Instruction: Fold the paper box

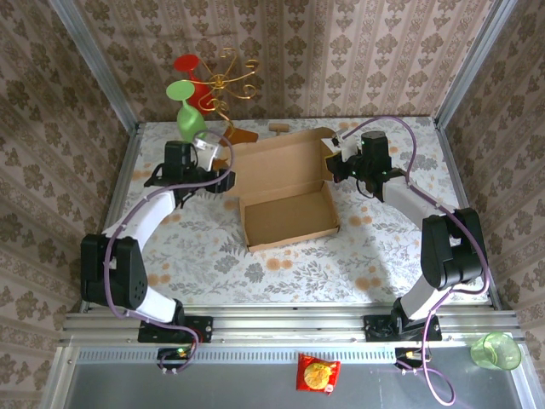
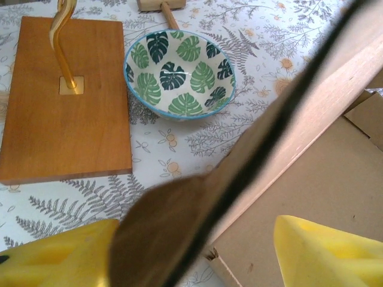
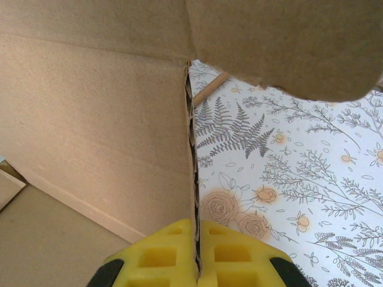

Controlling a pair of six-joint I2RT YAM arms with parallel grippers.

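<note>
The tan paper box (image 1: 289, 213) lies in the middle of the table, its tray toward me and its lid panel raised behind it. My left gripper (image 1: 226, 181) is at the box's left edge. In the left wrist view its yellow fingers (image 2: 54, 257) stand wide open on either side of a blurred upright flap of the paper box (image 2: 311, 173). My right gripper (image 1: 334, 168) is at the box's right side. In the right wrist view the right gripper (image 3: 196, 239) is shut on the thin edge of an upright cardboard wall of the box (image 3: 90, 119).
A reddish wooden board (image 2: 63, 101) with a gold wire stand sits left of the box, next to a leaf-patterned bowl (image 2: 179, 72) and a wooden handle (image 2: 164, 7). Red and green cups (image 1: 189, 85) hang on the stand. Patterned walls enclose the table.
</note>
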